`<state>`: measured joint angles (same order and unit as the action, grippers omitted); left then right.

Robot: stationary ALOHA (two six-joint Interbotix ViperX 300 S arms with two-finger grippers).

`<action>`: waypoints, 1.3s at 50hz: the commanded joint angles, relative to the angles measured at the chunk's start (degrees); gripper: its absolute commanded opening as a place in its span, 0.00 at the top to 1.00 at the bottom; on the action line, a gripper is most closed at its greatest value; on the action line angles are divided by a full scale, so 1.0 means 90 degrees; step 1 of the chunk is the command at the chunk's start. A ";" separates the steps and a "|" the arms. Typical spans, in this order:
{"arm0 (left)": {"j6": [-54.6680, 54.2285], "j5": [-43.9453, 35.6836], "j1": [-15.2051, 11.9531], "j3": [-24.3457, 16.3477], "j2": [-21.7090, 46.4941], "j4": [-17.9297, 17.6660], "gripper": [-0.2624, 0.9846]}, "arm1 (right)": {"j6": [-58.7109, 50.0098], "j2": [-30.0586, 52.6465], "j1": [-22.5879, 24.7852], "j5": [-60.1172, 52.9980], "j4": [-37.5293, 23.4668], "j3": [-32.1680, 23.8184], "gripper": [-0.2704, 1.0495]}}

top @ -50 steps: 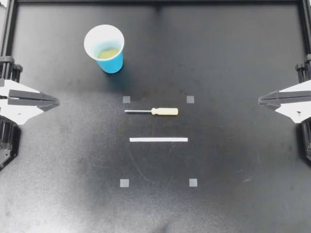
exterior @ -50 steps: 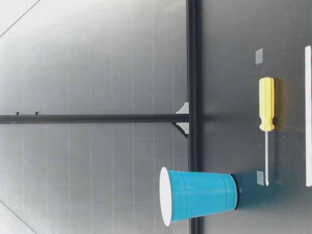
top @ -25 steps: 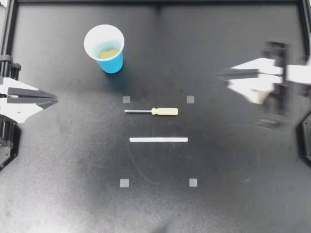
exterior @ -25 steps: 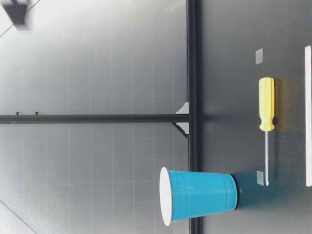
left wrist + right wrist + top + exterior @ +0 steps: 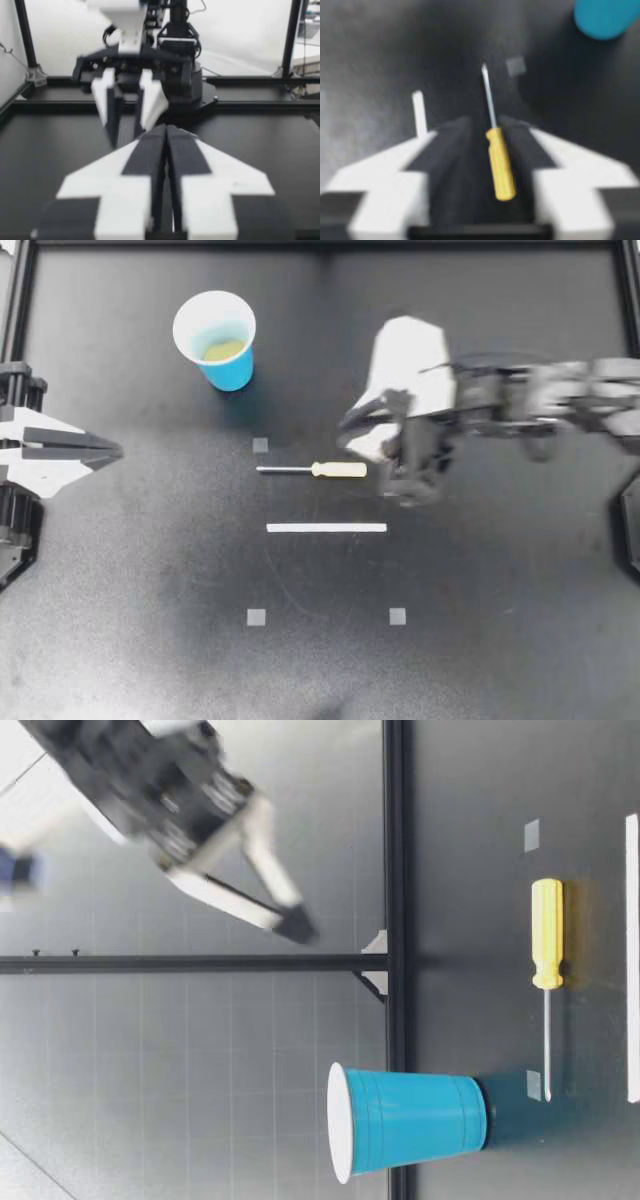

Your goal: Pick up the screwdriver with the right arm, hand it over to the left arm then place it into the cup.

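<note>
One screwdriver (image 5: 312,469) lies flat on the table (image 5: 480,620), likely light and stiff. Your right claw (image 5: 378,455) hangs above it, half open, holding nothing; I'd grip the fat yellow handle (image 5: 340,469), not the slippery shaft (image 5: 285,469).

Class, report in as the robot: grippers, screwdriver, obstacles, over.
Right gripper open, high above screwdriver. Left gripper shut, aside. Screwdriver flat on table. Cup upright; nothing in the way.

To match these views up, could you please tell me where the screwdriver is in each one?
Top: screwdriver between blue cup and white strip.
Low: screwdriver lying nearer the camera than blue cup.
Left wrist: not in it.
Right wrist: screwdriver beside white strip, blue cup beyond.
Shared landmark: blue cup, except left wrist.
</note>
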<state>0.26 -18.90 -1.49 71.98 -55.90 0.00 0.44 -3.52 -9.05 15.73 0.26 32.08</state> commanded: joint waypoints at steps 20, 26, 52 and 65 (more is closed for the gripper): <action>-0.0029 -0.0068 -0.0010 0.0068 0.0000 0.0010 0.69 | 0.0039 0.1709 -0.0039 0.1357 -0.0371 -0.1475 0.31; -0.0039 -0.0068 -0.0010 0.0098 -0.0010 0.0010 0.69 | 0.0117 0.1992 -0.0039 0.1533 -0.0381 -0.1660 0.31; 0.0000 -0.0068 -0.0010 0.0156 -0.0059 0.0010 0.69 | 0.0391 0.2559 -0.0039 0.1484 -0.0381 -0.1680 0.31; -0.0029 -0.0068 -0.0010 0.0176 -0.0059 0.0020 0.69 | 0.0430 0.2705 -0.0039 0.1455 -0.0391 -0.1680 0.36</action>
<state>0.09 -18.90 -1.58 74.27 -56.69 0.09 4.31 21.62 -9.05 29.18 -3.08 18.11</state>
